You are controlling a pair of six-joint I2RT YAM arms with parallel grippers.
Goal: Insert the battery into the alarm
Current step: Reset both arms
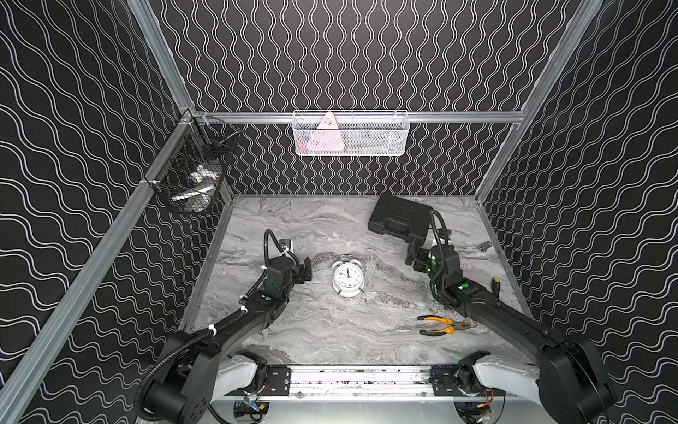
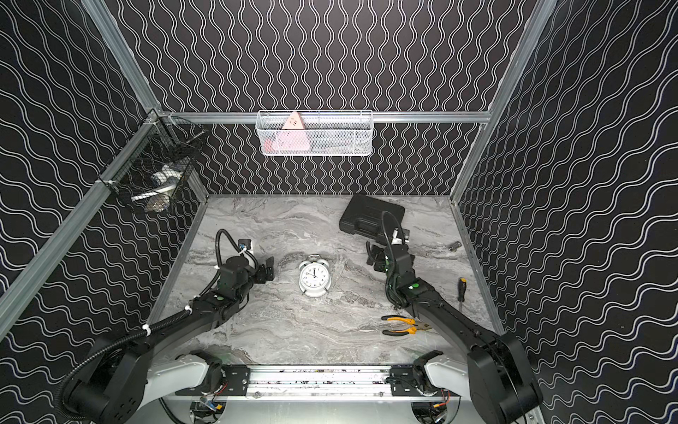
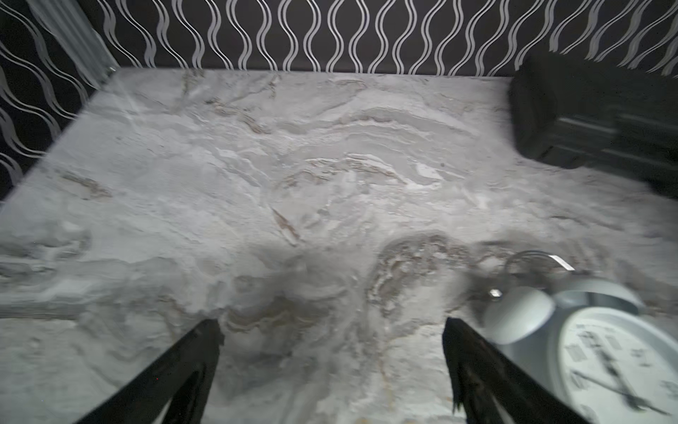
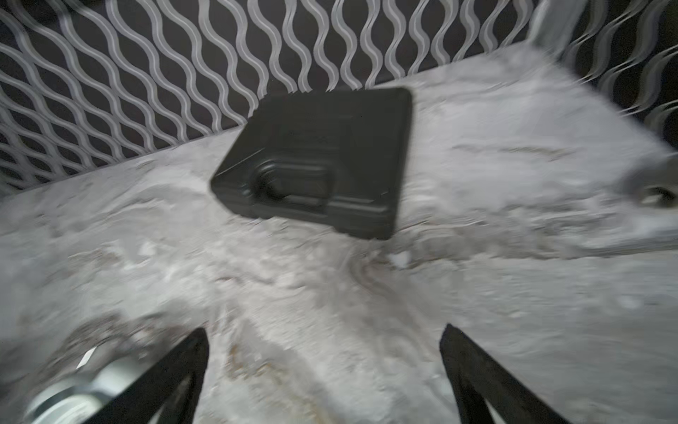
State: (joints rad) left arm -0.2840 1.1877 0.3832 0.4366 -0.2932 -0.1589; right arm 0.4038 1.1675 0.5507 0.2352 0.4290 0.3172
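The alarm (image 1: 347,279) (image 2: 314,277), a white twin-bell clock, lies dial up in the middle of the marble table. My left gripper (image 1: 307,270) (image 2: 269,270) stands open just left of it, holding nothing. In the left wrist view the gripper (image 3: 332,330) frames bare table, with the alarm (image 3: 605,363) beside one finger. My right gripper (image 1: 412,257) (image 2: 372,253) is open and empty, off to the alarm's right. In the blurred right wrist view the gripper (image 4: 323,334) is over bare table, and one bell of the alarm (image 4: 73,396) shows at the edge. The battery is out of view.
A black case (image 1: 400,216) (image 2: 370,214) (image 4: 319,161) lies at the back right. Yellow-handled pliers (image 1: 440,325) and a screwdriver (image 2: 461,290) lie front right. A small metal socket (image 1: 485,246) sits by the right wall. A white basket (image 1: 350,134) and a black wire basket (image 1: 194,172) hang on the walls.
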